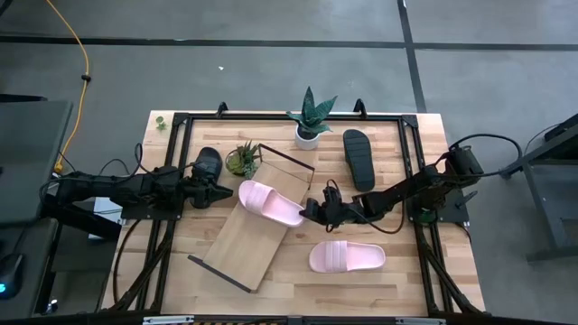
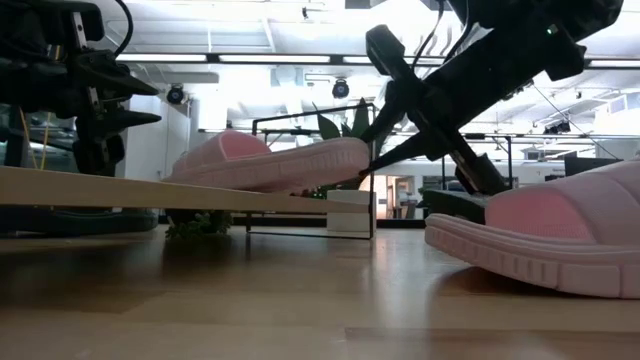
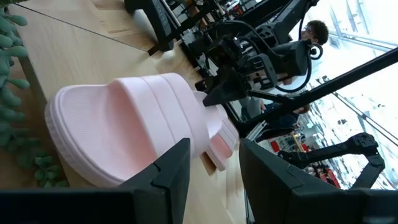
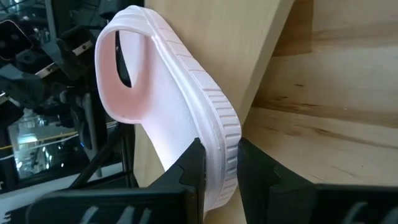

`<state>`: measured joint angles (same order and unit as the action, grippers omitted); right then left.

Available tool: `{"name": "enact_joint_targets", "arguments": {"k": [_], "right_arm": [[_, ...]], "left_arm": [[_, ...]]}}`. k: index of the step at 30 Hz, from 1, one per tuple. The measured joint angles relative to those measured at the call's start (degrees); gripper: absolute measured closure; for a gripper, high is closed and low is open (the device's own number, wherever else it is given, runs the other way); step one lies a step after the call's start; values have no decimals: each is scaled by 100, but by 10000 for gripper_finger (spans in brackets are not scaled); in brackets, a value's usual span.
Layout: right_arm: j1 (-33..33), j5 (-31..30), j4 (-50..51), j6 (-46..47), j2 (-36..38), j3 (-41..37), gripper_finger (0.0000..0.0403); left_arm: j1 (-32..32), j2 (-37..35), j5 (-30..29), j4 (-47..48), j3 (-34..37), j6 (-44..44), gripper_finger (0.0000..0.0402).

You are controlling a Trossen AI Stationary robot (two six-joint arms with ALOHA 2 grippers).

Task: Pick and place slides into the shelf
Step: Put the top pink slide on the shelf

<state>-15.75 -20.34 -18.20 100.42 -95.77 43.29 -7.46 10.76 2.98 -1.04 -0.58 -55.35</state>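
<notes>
Overhead and low views: black slide (image 1: 358,158) beside potted plant (image 1: 310,117).

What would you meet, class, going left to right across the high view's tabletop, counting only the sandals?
Black slide by the left gripper → pink slide on the shelf → pink slide on the table → black slide near the back.

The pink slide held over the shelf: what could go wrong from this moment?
1. The right pincer grips only the end edge of the pink slide, so the slide may pivot or slip out.
2. The slide lies across the edge of the shelf, with its gripped end overhanging; released here, it might tip off onto the table.
3. The left pincer, open, waits close to the slide's other end; the two arms could bump.
</notes>
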Motion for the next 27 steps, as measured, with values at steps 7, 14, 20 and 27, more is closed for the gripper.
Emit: {"name": "enact_joint_targets", "arguments": {"k": [7,14,20,27], "right_arm": [[0,153,-4,-19,0,0,357],[49,201,165,-8,0,145,357],[79,191,449,2,2,282,357],[79,282,377,147,-59,282,357]], "left_arm": [[0,0,0,0,0,138,275],[-2,-2,-2,-2,0,153,275],[-2,-1,-2,0,0,153,275],[-1,-2,-2,0,0,153,275]]}}
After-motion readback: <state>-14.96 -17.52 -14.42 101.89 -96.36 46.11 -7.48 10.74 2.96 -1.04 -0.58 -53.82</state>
